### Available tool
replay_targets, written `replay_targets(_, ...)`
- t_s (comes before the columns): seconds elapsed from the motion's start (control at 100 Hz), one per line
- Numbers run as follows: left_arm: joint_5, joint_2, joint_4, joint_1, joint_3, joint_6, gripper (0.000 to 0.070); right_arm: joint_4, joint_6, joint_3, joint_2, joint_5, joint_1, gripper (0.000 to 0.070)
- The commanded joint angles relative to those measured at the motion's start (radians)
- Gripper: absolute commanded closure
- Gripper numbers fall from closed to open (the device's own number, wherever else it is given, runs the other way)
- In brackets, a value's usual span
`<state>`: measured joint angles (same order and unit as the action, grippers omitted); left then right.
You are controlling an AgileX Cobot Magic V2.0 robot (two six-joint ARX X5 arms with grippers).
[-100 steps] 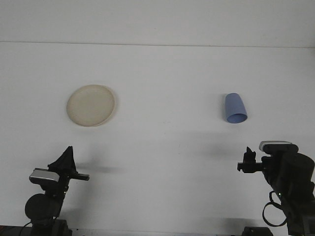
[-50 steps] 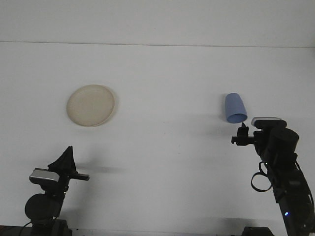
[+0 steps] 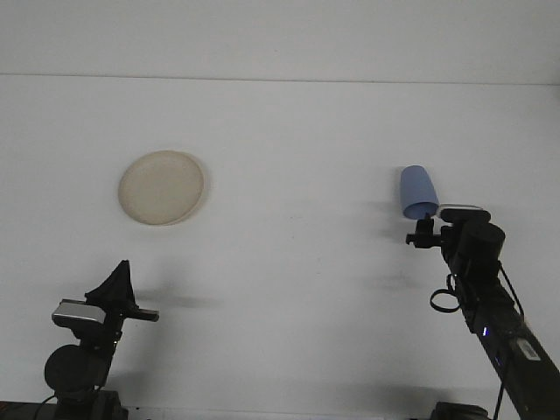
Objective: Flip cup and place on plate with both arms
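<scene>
Now the one small blue plastic cup [image 3: 417, 192] lies on its side at the right of the white worktop [image 3: 289, 140], and the right claw [image 3: 421, 234] has advanced to just beside its rim, so a grasp looks close. Whether the right claw is clenched I cannot tell, but the left one is closed; the left claw [image 3: 118, 284] waits low, well apart from the single round beige plate [image 3: 162, 186].

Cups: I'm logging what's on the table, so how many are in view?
1. The blue cup is on the right side of the table, just beyond the right gripper. Nothing appears to hide another.
</scene>
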<state>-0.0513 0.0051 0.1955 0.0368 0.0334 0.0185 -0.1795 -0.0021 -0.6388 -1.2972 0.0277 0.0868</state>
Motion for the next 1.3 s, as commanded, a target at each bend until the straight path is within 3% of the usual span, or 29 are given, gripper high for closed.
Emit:
replay_targets(0.0, 0.002, -0.001, 0.014, -0.001, -0.019, 0.000, 0.0689, -0.055, -0.022, -0.001, -0.055, 0.011, 0.009, 0.0236)
replay_targets(0.11, 0.002, -0.001, 0.014, -0.001, -0.019, 0.001, 0.0690, -0.150, -0.022, -0.002, -0.133, 0.055, 0.024, 0.0236)
replay_targets(0.45, 0.002, -0.001, 0.015, -0.001, -0.019, 0.000, 0.0690, -0.351, -0.032, -0.014, -0.310, 0.076, 0.027, 0.0236)
replay_targets(0.83, 0.002, -0.001, 0.014, -0.001, -0.019, 0.001, 0.0690, -0.411, -0.057, -0.082, -0.427, 0.133, 0.053, 0.0255)
replay_targets(0.97, 0.002, -0.001, 0.014, -0.001, -0.019, 0.001, 0.0690, -0.413, -0.072, -0.092, -0.435, 0.151, 0.057, 0.0429)
replay_targets(1.09, 0.002, -0.001, 0.014, -0.001, -0.019, 0.000, 0.0689, -0.412, -0.092, -0.094, -0.435, 0.179, 0.057, 0.0700)
replay_targets(1.29, 0.002, -0.001, 0.015, -0.001, -0.019, 0.000, 0.0689, -0.381, -0.092, -0.094, -0.415, 0.179, 0.056, 0.0700)
